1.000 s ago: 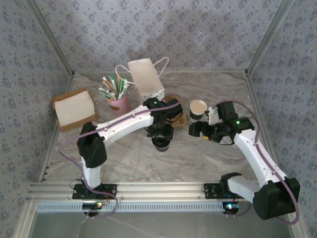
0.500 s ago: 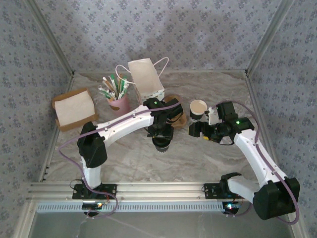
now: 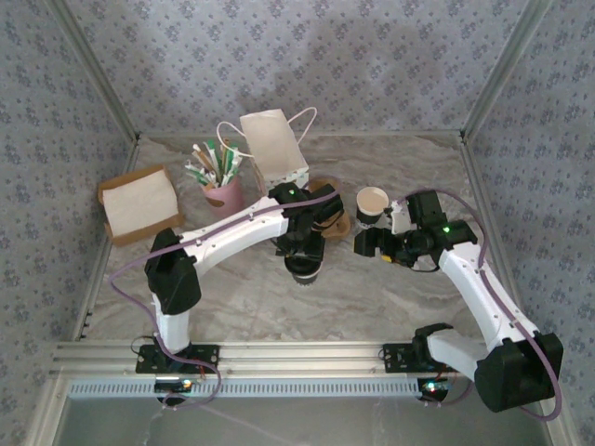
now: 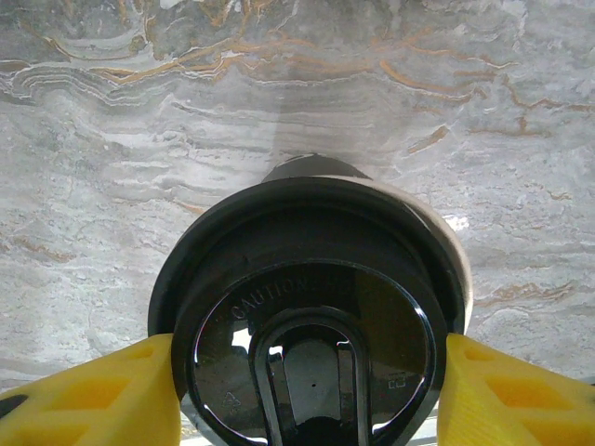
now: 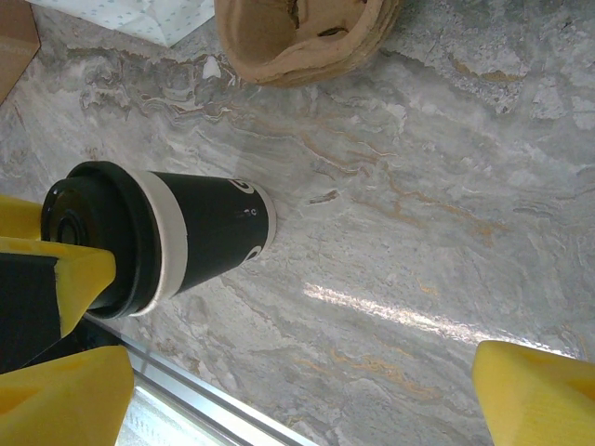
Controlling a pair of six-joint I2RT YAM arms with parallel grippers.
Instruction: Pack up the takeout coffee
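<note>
Overhead, the left gripper [image 3: 304, 264] is in the middle of the counter [image 3: 232, 297], directly above the coffee cup [image 3: 304, 275], which shows there as a dark round shape under the gripper. The right gripper [image 3: 365, 244] is just to the right of it, apart from the cup. Behind it stands an open cup [image 3: 373, 203] with a dark wall and a cream inside. Further back are a brown cup carrier [image 3: 340, 224], a white paper bag [image 3: 275, 147], a pink cup of straws [image 3: 223, 191] and a box of napkins [image 3: 138, 203]. In the left wrist view, the black lid [image 4: 311, 307] of the coffee cup sits between the two yellow fingers [image 4: 93, 395]. Both fingers are closed against the rim of the lid, so this gripper holds the cup at its top. In the right wrist view, the coffee cup has a dark wall with a pale band under the lid. Its base looks to be on the counter, but I cannot tell if it really touches. The fingers of the left gripper press on the lid from two sides. The right gripper's own fingers [image 5: 539, 395] are wide apart, with nothing between them. The carrier and a part of the bag lie beyond the cup.
</note>
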